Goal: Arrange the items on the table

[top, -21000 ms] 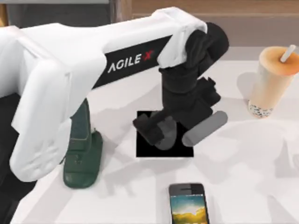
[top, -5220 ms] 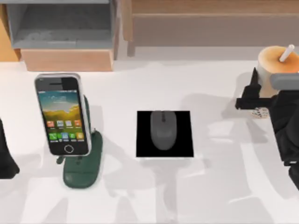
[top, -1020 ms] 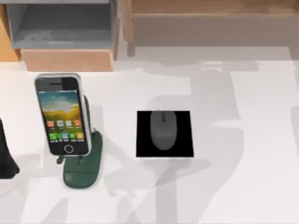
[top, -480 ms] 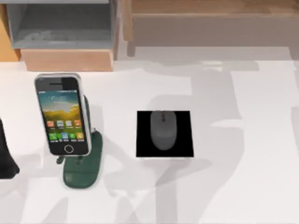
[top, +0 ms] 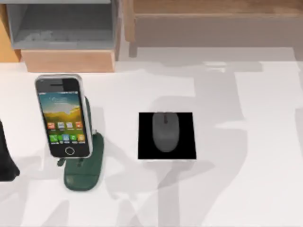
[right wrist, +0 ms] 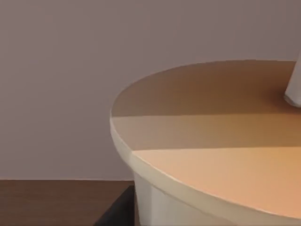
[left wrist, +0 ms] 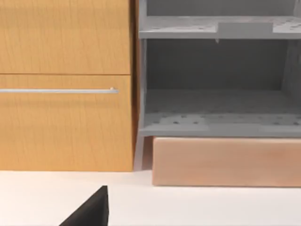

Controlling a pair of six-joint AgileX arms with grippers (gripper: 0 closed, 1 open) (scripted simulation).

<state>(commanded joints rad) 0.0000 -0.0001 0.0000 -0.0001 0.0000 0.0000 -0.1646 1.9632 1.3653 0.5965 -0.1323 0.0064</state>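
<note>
Fingers: cannot tell if apart or clamped, either arm. Cup sits close at right wrist; phone left on stand, mouse mid-desk. Risk: cup slips or tips when lowered.

Pretty bright, even light overall. The white desk is covered in soft grey overlapping shadows with blurry edges, so light's coming from above, probably several sources. No glare. The shelf unit interior looks dim. Up close, the drink cup lid has a hard shadow band across it.
</note>
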